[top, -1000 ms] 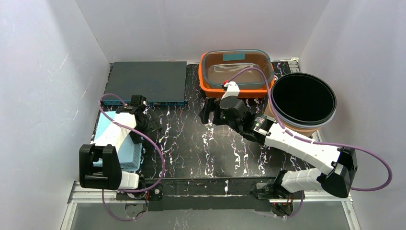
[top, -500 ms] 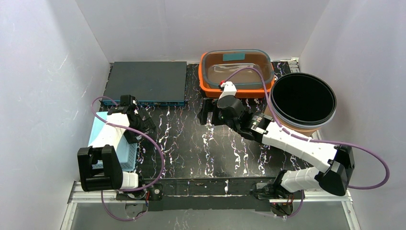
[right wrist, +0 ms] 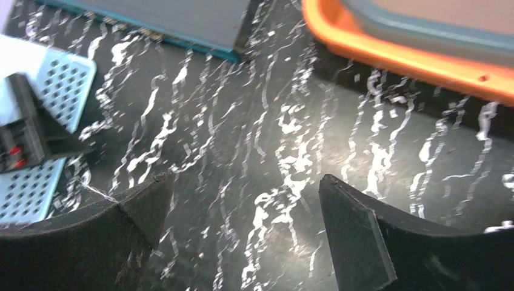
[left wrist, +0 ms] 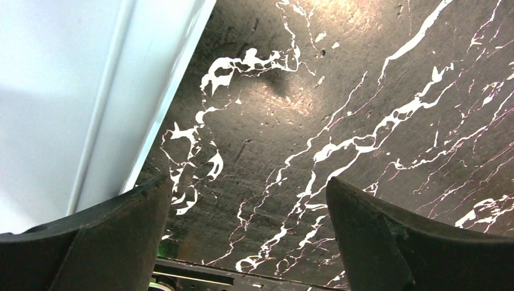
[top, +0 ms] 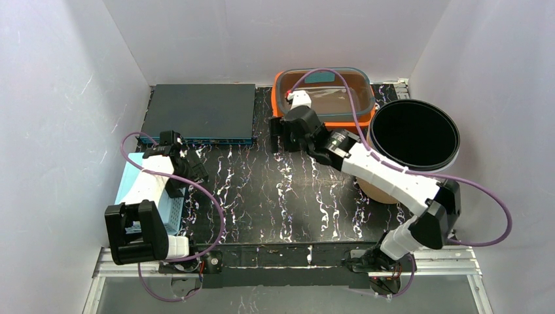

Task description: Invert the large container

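- Top external view: the right gripper [top: 278, 136] hangs well above the black marbled table [top: 262, 196], jaws spread wide, with nothing between them.
- The orange container [top: 327, 98], lid on and upright, sits just behind this gripper and to its right, its near left corner close to the fingers. I cannot tell whether they touch.
- A round tub [top: 455, 140] stands well off to the gripper's right, beside the orange container.
- A dark flat box [top: 199, 111] lies to its left.
- The left gripper [top: 196, 167] is also spread and empty, with a pale blue basket [top: 131, 180] just to its left, under the arm.
- Right wrist view: the right gripper [right wrist: 242, 236] frames bare tabletop. The orange container [right wrist: 412, 57] shows only as a rim ahead and to the right, clear of both fingers.
- The basket [right wrist: 54, 91] and the flat box [right wrist: 157, 12] lie ahead to the left.
- Left wrist view: the left gripper [left wrist: 245, 242] frames only marbled table [left wrist: 363, 91].
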`<move>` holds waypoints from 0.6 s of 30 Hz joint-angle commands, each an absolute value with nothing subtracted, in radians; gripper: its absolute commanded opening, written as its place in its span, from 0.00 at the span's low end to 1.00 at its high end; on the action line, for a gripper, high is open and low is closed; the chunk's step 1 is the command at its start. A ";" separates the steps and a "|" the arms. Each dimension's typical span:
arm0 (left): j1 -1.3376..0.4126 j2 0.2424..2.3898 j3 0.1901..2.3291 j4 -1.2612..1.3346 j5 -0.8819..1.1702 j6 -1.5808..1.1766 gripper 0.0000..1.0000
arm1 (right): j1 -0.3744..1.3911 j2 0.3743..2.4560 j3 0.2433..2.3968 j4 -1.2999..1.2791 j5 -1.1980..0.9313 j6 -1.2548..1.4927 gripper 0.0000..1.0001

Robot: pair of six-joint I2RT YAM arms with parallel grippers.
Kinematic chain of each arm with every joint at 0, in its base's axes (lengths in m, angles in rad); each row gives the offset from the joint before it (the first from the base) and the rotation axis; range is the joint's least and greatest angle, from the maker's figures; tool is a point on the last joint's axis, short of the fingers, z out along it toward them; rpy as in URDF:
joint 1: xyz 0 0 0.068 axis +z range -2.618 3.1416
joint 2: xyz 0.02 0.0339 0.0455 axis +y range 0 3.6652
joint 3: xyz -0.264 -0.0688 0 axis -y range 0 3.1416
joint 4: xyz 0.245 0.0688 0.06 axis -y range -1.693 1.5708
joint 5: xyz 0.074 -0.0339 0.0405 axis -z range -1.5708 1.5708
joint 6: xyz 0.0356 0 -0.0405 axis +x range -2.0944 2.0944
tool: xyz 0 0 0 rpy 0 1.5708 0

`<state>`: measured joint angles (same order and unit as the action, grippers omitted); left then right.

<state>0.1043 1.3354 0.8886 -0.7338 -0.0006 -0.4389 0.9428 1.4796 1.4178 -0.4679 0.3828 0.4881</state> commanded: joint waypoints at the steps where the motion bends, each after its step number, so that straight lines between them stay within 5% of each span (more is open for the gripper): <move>1: 0.114 1.283 0.901 -0.773 -0.055 -0.401 0.96 | 0.903 1.559 1.546 -0.571 0.507 0.402 0.99; 9: 0.115 1.293 0.922 -0.773 -0.029 -0.393 0.96 | 0.788 1.724 1.685 -0.590 0.550 0.360 0.99; 18: 0.115 1.159 0.883 -0.704 0.306 -0.379 0.95 | 0.710 1.962 1.904 -0.556 0.493 0.268 0.92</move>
